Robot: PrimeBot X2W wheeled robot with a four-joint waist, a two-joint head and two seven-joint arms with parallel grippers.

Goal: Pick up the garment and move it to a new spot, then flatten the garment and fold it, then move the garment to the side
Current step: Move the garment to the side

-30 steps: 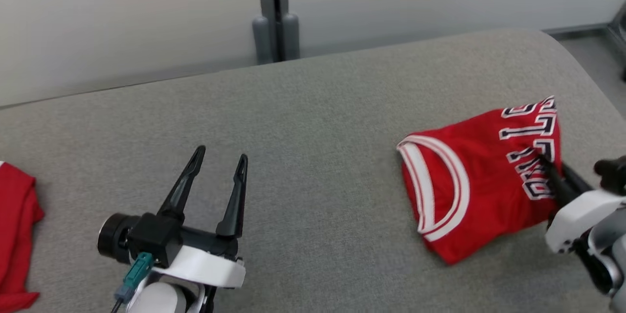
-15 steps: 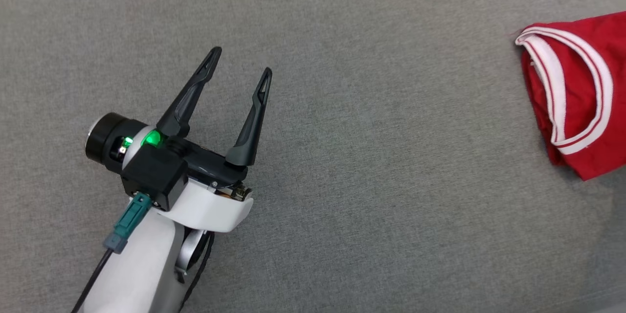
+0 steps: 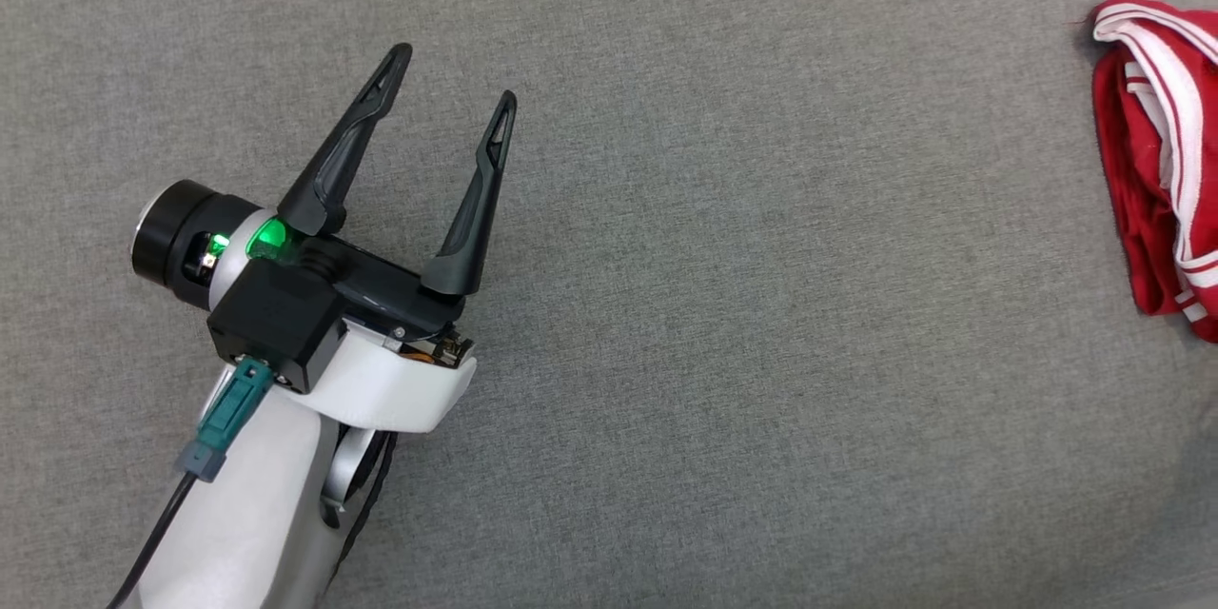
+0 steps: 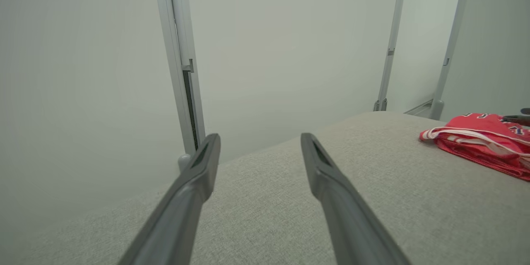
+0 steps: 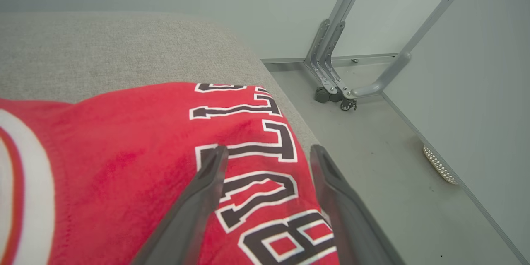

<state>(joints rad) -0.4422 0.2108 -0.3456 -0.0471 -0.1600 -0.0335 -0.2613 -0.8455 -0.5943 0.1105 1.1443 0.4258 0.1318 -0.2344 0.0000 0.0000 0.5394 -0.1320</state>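
head view: one left end effector (image 3: 454, 76) lies over the grey fabric-covered counter (image 3: 761, 304) at the left. its two dark fingers are spread apart, with nothing between them. a green light glows on its wrist. one garment (image 3: 1156, 162) lies on the counter at the far right edge, cut off by the frame, well apart from that end effector. it is red, bunched, with white bands and thin red stripes along its trim.

left wrist view: the left end effector (image 4: 260, 138) shows two fingers rising from the bottom edge, held apart over bare counter (image 4: 269, 190). the one garment (image 4: 476, 143) rests on the counter at the far right, a low red heap with white trim along its near edge. a small dark tip sits just above it at the frame edge; i cannot tell what it is. three grey uprights stand against the pale wall behind.

right wrist view: the right end effector (image 5: 268, 150) has its two fingers apart, the left one over the garment (image 5: 124, 174) and the right one just past its right edge, near the counter's (image 5: 103, 49) rounded edge. i cannot tell whether they touch the cloth. the garment is red, with large black letters outlined in white running between and beside the fingers, and a broad white band with a red stripe at the left edge. the grey floor (image 5: 372, 153) lies beyond, with one wheeled metal frame (image 5: 331, 91) on it.
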